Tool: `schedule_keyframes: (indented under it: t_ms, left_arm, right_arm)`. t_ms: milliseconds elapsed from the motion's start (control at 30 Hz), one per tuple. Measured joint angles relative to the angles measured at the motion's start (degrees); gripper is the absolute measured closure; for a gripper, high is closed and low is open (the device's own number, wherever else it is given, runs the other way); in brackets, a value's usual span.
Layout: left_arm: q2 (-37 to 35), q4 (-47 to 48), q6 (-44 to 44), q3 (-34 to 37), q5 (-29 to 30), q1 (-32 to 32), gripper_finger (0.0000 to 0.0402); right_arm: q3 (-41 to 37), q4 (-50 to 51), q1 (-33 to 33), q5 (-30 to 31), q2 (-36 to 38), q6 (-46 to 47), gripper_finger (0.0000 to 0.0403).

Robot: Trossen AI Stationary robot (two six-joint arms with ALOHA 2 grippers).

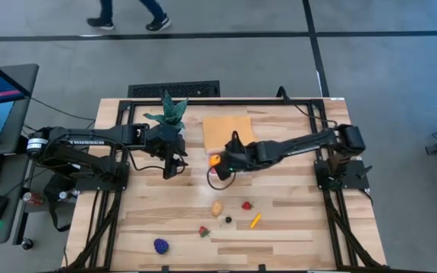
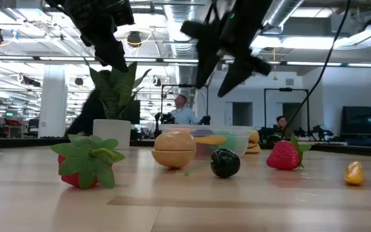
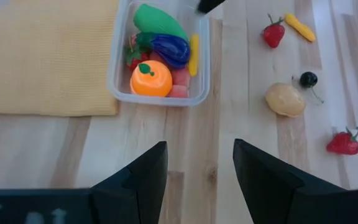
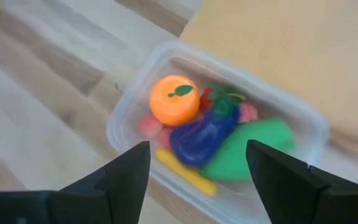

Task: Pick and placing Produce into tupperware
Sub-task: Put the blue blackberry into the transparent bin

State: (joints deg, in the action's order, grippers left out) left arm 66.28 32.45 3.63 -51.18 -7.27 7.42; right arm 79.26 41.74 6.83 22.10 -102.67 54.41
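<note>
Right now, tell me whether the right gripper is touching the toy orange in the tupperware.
Apart. The right wrist view shows the right gripper open above the tupperware, with the toy orange lying inside, clear of both fingers.

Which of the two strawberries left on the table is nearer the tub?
The strawberry next to the small yellow-orange piece. It lies closer to the clear tub than the other strawberry, which sits past the tan piece, farther from the tub.

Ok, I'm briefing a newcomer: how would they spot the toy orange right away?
Find the orange cloth on the wooden table; the clear tupperware sits along its edge. The toy orange lies inside, at the end farthest from the green vegetable: the only round orange ball, with a small green leaf on top.
</note>
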Motion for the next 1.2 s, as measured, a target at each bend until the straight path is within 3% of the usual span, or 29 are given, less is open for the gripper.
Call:
schedule_keyframes:
  t_ms: [200,333,433,767,967,1200]
  left_arm:
    - [0.0,-0.9,6.3,0.0,1.0,0.0,0.0228]
    - [0.0,-4.5,10.5,0.0,2.1,0.0,0.0228]
    - [0.0,-7.3,14.0,0.0,3.6,0.0,0.0228]
    - [0.5,-11.5,22.4,0.0,3.0,-3.7,0.0228]
    - [0.5,-11.0,19.8,0.0,0.1,-15.3,0.0228]
    - [0.5,-5.3,33.8,0.0,5.0,-29.7,0.0228]
  right_arm:
    - [0.0,9.9,5.2,9.3,6.6,-9.9,0.0143]
    - [0.0,16.1,8.9,20.6,11.3,-9.4,0.0143]
    - [0.1,20.5,11.6,23.8,14.8,-8.9,0.0143]
    - [-3.6,39.7,25.5,25.8,22.7,8.2,0.0143]
    - [-10.3,42.4,39.3,25.2,26.7,22.0,0.0143]
    - [-16.2,43.2,52.9,25.2,28.2,39.9,0.0143]
